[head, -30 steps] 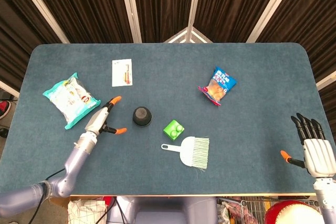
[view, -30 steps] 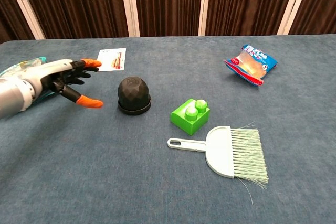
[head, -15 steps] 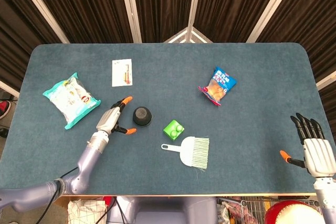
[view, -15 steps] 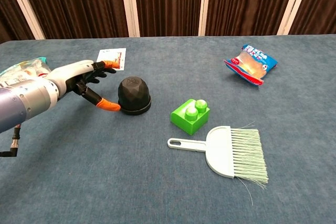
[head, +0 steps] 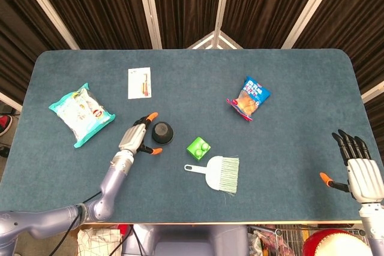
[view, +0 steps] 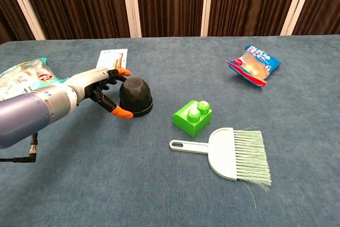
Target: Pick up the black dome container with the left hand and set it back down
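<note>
Black dome container [head: 161,132] stands upright on the blue bench [head: 288,166], a little left of centre, base flat on the surface.

Left hand [head: 135,137] is at the container's left side. Its fingers [view: 123,71] are spread apart around the dome: in the chest view one orange tip lies at the upper left of the dome, and the thumb tip reaches round to the near side at the base rim. Both tips look to be at or just beside the surface; the pictures do not settle whether they press on it. The dark fingers between sit close to the container's left flank. The container is not lifted and no grip is closed on it.

Right hand [head: 357,171] is well apart, at the near right edge of the bench in the head view only. Its fingers are straight and apart, thumb out to the side, holding nothing.

Other things on the bench:
- green block [view: 192,117], just right of the container, not touching it.
- dustpan brush [view: 230,153], nearer the robot than the block, handle pointing left.
- teal snack bag [head: 80,114], far left.
- orange-and-blue snack bag [head: 249,98], right of centre towards the far side.
- white card [head: 139,83], beyond the left hand, lying flat.
</note>
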